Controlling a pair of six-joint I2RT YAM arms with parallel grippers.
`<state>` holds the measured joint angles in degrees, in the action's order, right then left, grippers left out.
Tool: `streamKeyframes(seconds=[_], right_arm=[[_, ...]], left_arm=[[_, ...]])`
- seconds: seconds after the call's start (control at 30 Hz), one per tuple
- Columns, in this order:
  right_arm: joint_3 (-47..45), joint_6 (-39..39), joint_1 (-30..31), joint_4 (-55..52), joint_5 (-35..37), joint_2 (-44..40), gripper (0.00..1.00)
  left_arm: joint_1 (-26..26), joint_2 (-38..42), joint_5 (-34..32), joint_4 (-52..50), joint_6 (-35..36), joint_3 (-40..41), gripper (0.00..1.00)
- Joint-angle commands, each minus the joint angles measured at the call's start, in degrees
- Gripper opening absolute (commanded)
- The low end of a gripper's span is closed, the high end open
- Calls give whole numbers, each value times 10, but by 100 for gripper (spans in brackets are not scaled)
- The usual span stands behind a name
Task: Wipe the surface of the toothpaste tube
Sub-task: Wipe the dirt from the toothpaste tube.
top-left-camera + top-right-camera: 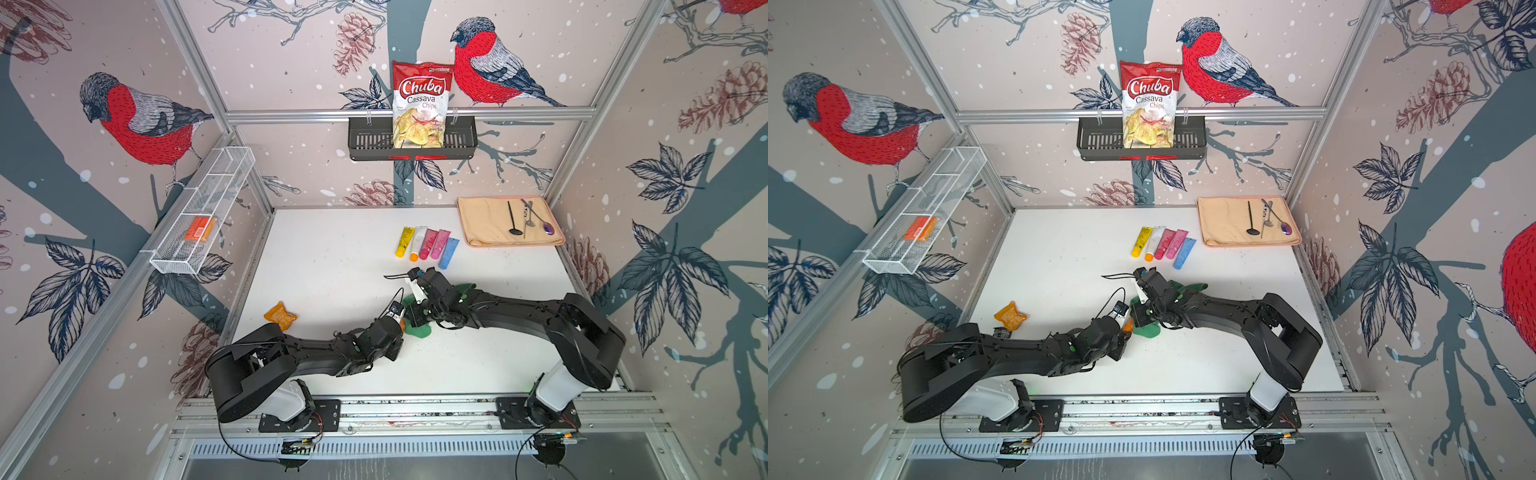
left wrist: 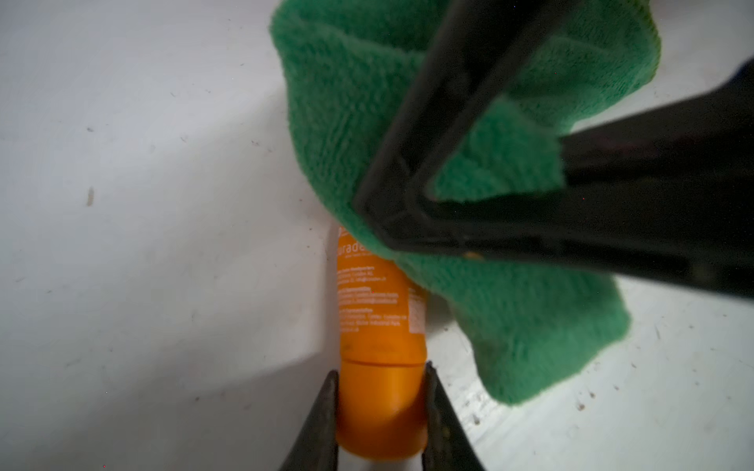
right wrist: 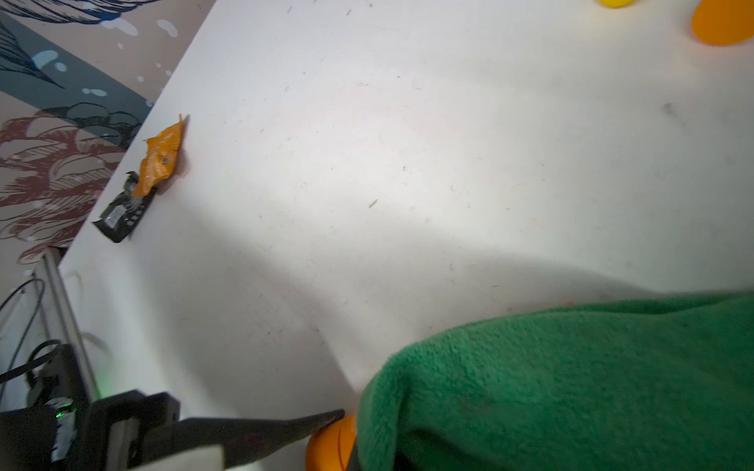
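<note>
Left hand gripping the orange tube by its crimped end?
No, left wrist view shows the left hand clamped on the orange tube at its cap; green cloth covers the other end.

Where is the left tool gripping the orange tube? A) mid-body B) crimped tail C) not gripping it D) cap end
D: the left wrist view shows the left tool pinching the orange tube at its cap, the green cloth covering its far end.

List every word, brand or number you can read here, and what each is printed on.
"Chuba": on the chip bag in the black wall basket.
"Cassava Chips": same bag, below the brand.
"arade": part of a word on the orange toothpaste tube, the rest covered; its fine print is blurred.
The five loose tubes and the orange box: print too small to read.
</note>
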<state>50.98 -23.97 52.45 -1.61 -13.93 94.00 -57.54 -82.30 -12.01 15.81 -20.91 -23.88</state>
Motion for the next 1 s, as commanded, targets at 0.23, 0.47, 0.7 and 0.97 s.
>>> streamKeyframes(seconds=[0.23, 0.47, 0.7, 0.97], right_arm=[[16, -2, -13, 20, 42, 60, 2], [32, 11, -45, -61, 189, 65, 2], [48, 17, -51, -64, 166, 58, 2], [27, 15, -10, 4, -57, 39, 2]], left_arm=[[-1, -5, 10, -19, 9, -2, 12], [-1, -7, 14, -19, 10, -1, 12], [-1, -3, 15, -18, 11, -2, 12], [0, 0, 15, -16, 11, -1, 12]])
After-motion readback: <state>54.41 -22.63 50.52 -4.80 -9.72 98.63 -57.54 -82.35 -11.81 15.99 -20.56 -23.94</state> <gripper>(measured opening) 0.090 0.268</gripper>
